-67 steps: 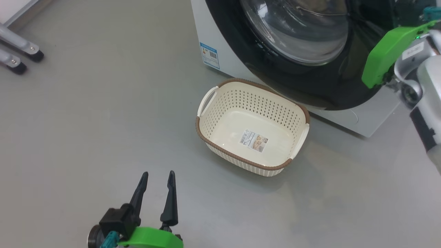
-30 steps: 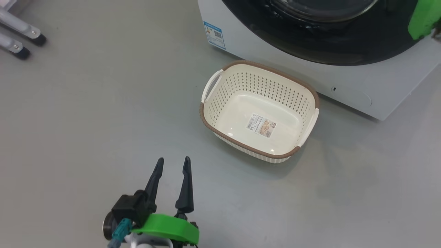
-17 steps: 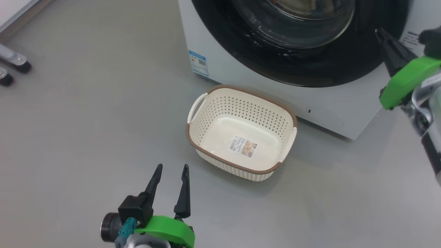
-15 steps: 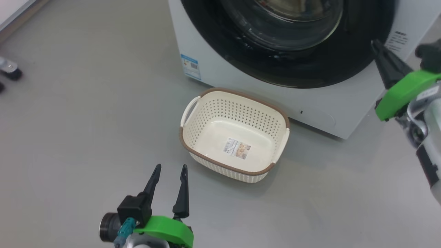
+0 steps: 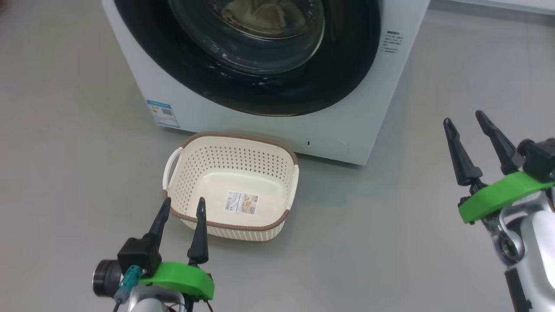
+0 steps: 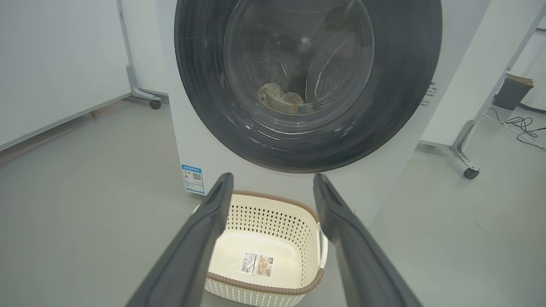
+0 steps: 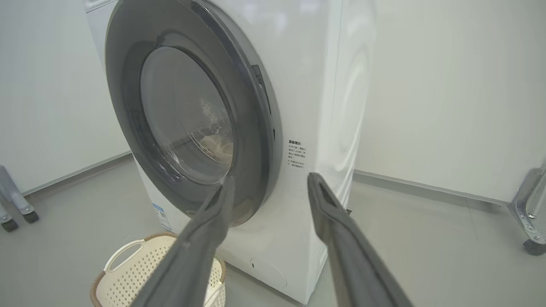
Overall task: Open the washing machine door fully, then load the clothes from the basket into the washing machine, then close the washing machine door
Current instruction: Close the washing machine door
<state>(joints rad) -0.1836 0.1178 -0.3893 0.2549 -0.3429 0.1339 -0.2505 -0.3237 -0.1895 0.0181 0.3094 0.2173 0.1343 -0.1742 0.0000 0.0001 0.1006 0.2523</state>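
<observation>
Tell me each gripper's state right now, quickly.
Left gripper: open, holding nothing.
Right gripper: open, holding nothing.

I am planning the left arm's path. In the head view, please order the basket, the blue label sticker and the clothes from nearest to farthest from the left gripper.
1. basket: on the floor, just ahead of the left gripper.
2. blue label sticker: farther ahead, low on the washing machine front.
3. clothes: farthest, inside, behind the washing machine door glass.
</observation>
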